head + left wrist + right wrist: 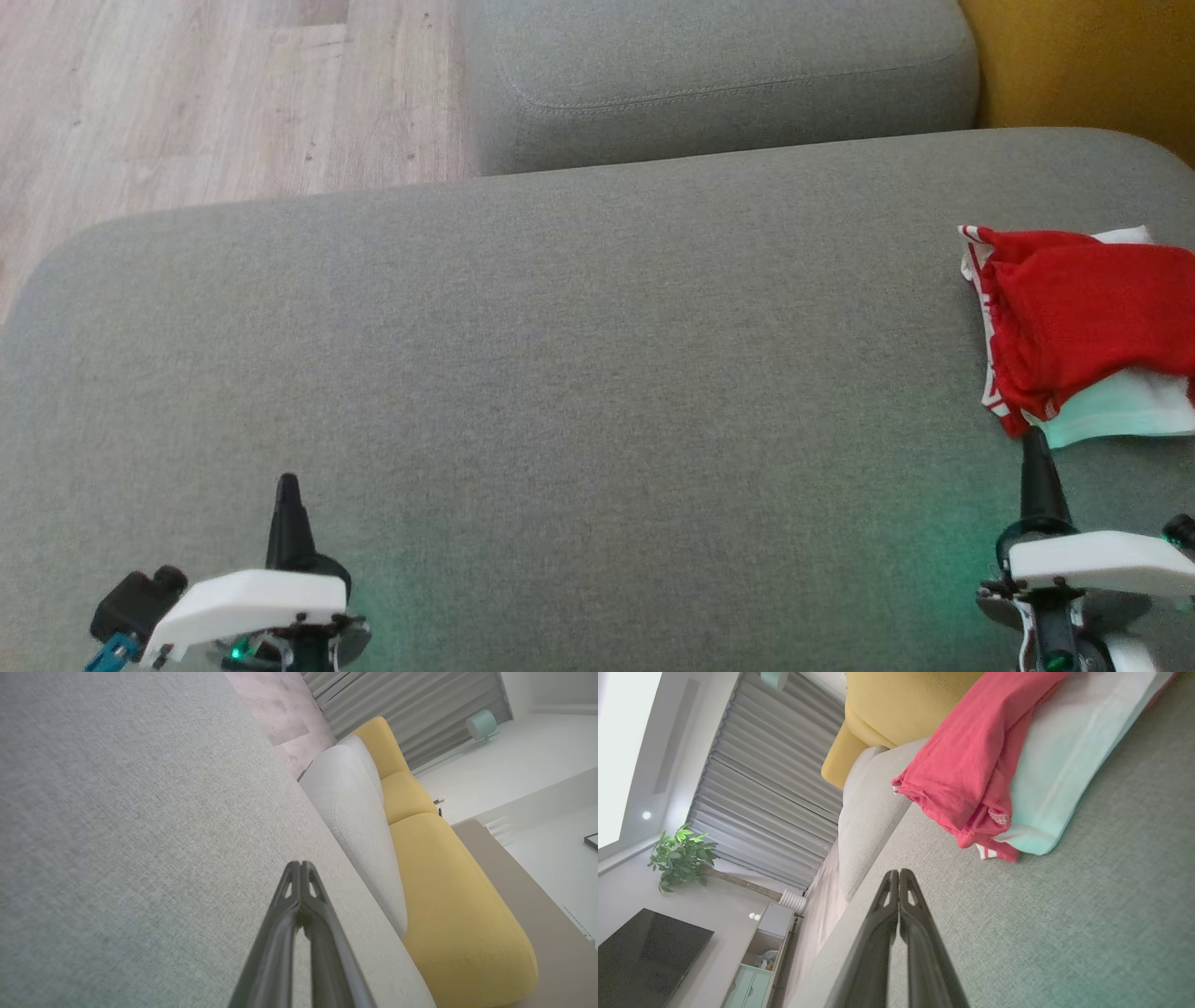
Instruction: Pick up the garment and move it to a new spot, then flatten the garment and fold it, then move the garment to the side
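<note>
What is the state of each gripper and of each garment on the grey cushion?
Left gripper: shut, empty.
Right gripper: shut, empty, touching nothing.
Red garment: loosely folded, lying on the pale garment, not held.
Pale garment: folded, partly under the red garment.

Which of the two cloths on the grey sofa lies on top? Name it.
The red garment with white-striped trim; it lies over the pale white-and-mint cloth, which peeks out beneath it.
</note>
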